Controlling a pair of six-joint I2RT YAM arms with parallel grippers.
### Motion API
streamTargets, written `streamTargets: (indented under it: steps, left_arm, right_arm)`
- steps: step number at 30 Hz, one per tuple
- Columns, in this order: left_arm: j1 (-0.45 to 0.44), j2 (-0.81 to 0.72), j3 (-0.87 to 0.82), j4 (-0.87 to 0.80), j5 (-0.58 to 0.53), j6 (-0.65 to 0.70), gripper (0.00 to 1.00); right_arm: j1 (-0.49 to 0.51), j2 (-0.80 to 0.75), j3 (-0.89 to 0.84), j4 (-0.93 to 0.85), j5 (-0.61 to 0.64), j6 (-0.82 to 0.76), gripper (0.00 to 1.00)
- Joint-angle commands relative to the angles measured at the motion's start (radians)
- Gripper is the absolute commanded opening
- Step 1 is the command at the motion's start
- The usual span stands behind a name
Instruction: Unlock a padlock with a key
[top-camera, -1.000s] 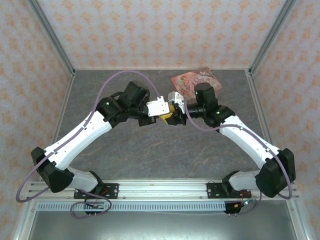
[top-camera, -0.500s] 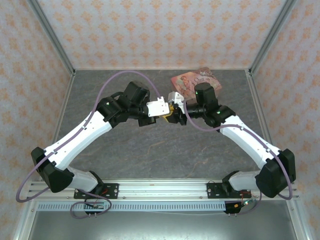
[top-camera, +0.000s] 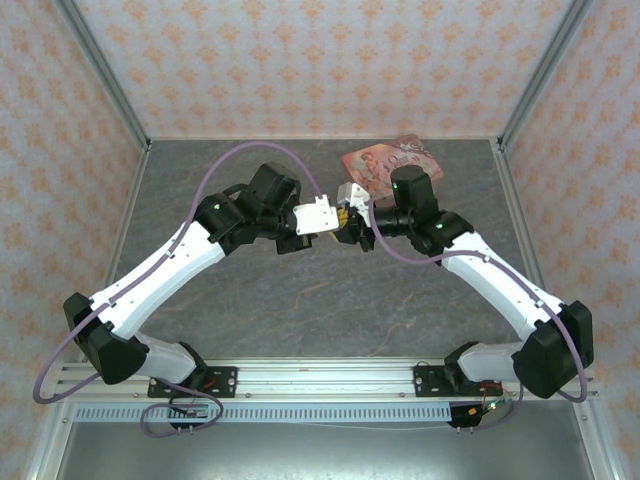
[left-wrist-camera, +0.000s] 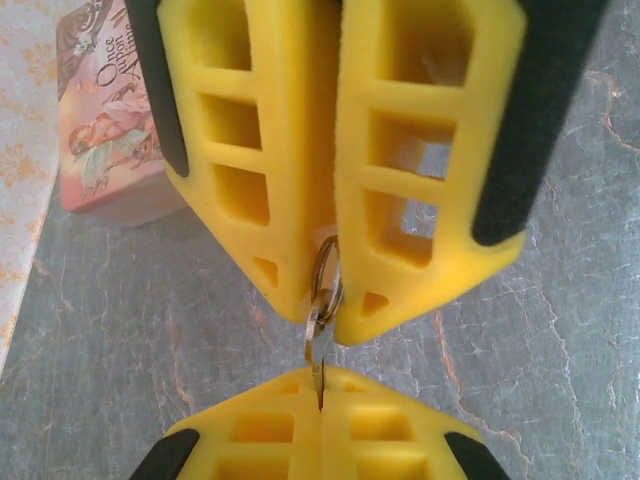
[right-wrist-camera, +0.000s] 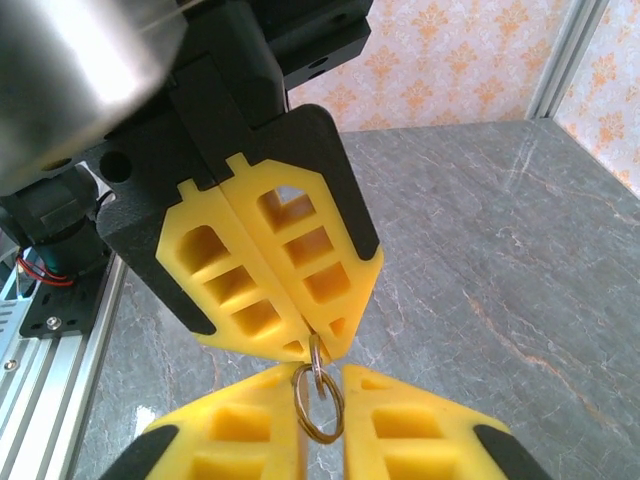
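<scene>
My two grippers meet tip to tip above the table. The left gripper is shut on a thin metal key, whose end sticks out of its yellow fingertips. A small metal key ring hangs from that key and sits between the yellow fingers of my right gripper, which is shut on it with a narrow gap left. In the right wrist view the left gripper comes down from above. No padlock is in view.
A pink illustrated box lies on the grey marbled table just behind the grippers, near the back wall. Metal frame posts stand at the back corners, and a rail runs along the near edge.
Both grippers, still joined at the key and ring, have stayed in place. The right gripper has closed further.
</scene>
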Motion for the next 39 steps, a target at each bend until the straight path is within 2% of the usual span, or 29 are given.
streamTargets:
  steps: [1,3,8,9,12,14,18,21,23,26,29,32,35,39]
  left_arm:
    - [-0.004,0.011,0.028,-0.026,-0.009,0.015,0.0]
    - [-0.005,0.013,0.029,-0.03,-0.013,0.017,0.0]
    - [-0.004,0.001,0.022,-0.018,-0.014,0.008,0.02]
    - [-0.004,-0.005,0.019,-0.01,-0.013,0.003,0.07]
    - [0.0,-0.037,-0.005,0.032,0.001,-0.019,0.36]
    - [0.01,-0.062,-0.027,0.066,0.021,-0.043,0.52]
    - [0.059,-0.129,-0.097,0.184,0.085,-0.141,0.64]
    - [0.106,-0.194,-0.222,0.428,0.084,-0.309,0.7]
    - [0.118,-0.221,-0.314,0.625,-0.026,-0.495,0.81]
    - [0.14,-0.197,-0.353,0.744,-0.199,-0.787,0.93]
    - [0.171,-0.092,-0.294,0.714,-0.241,-1.033,0.93]
    - [0.175,0.056,-0.2,0.661,-0.251,-1.2,0.93]
    - [0.176,0.217,-0.105,0.641,-0.216,-1.356,0.93]
    - [0.175,0.418,0.057,0.605,-0.142,-1.486,0.93]
  right_arm:
    - [0.006,-0.028,0.034,0.006,-0.018,-0.009,0.07]
    - [0.006,-0.028,0.034,-0.002,-0.018,-0.013,0.0]
    - [0.005,-0.037,0.025,-0.027,-0.001,-0.015,0.0]
    - [0.005,-0.041,0.02,-0.026,0.006,-0.01,0.0]
    - [-0.011,-0.062,-0.012,0.011,0.029,0.041,0.0]
    - [-0.036,-0.087,-0.049,0.067,0.051,0.113,0.0]
    - [-0.114,-0.146,-0.14,0.192,0.096,0.276,0.0]
    - [-0.18,-0.189,-0.223,0.303,0.144,0.419,0.0]
    - [-0.227,-0.218,-0.283,0.399,0.179,0.537,0.0]
    - [-0.274,-0.256,-0.352,0.51,0.247,0.685,0.0]
    - [-0.293,-0.287,-0.385,0.556,0.314,0.781,0.0]
    - [-0.293,-0.301,-0.378,0.519,0.344,0.814,0.0]
    - [-0.293,-0.305,-0.353,0.439,0.364,0.839,0.0]
    - [-0.293,-0.336,-0.366,0.431,0.386,0.894,0.0]
